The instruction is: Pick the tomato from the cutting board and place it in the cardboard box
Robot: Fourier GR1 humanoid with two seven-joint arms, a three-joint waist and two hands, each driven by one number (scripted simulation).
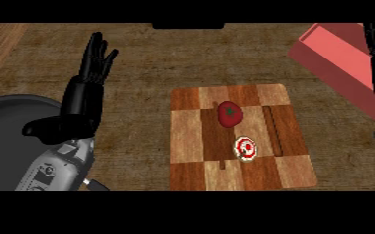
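A red tomato (230, 113) with a green stem spot lies on the checkered wooden cutting board (190, 144), near the board's upper middle. Just below it on the board sits a small round red-and-white object (246, 148). The reddish box (338, 62) stands tilted at the upper right, partly cut off by the view's edge. My left hand (89, 87) is at the left, well away from the board, fingers straight and pointing up, holding nothing. My right hand shows only as a sliver at the right edge, by the box.
The counter top (183, 54) is dark brown wood grain. A dark grey rounded shape (22, 124) fills the lower left beside my left forearm (55, 171).
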